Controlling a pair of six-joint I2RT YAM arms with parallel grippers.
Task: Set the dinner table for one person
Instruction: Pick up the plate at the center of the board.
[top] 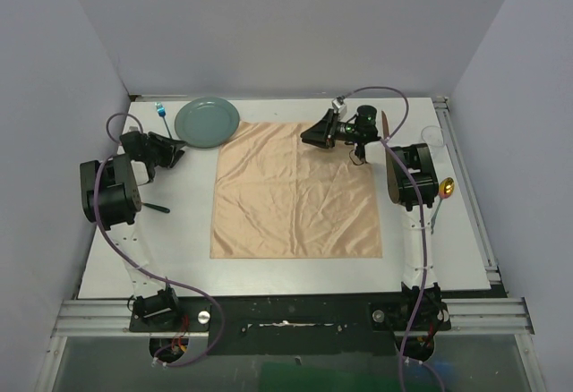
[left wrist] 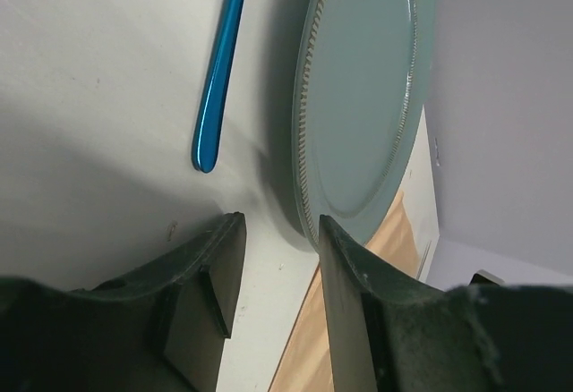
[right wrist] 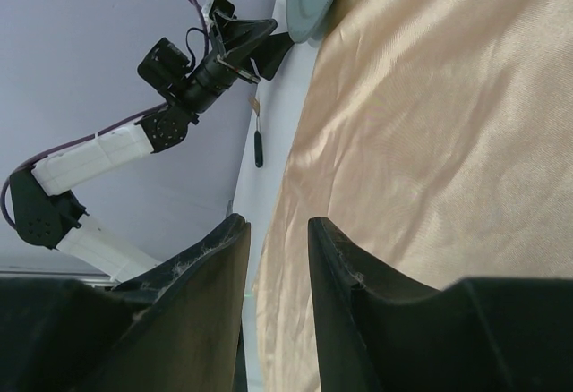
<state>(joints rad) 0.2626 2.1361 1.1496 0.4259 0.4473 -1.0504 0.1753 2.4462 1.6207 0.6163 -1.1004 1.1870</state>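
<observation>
Grip not yet made: hovering with the left gripper (left wrist: 277, 231) low over the dinner table (left wrist: 89, 70), jaws standing apart and clasping nothing, one finger right at the ribbed rim of the teal plate (left wrist: 367, 97). Probably needing to be straddling that rim squarely, one pad over and one under, before squeezing. Watching for the blue utensil handle (left wrist: 219, 79) lying just beside the plate. Likely aiming for the peach cloth (top: 295, 191) spread mid-table. Holding the right gripper (right wrist: 277, 231) over that cloth, slightly parted, gripping nothing.
</observation>
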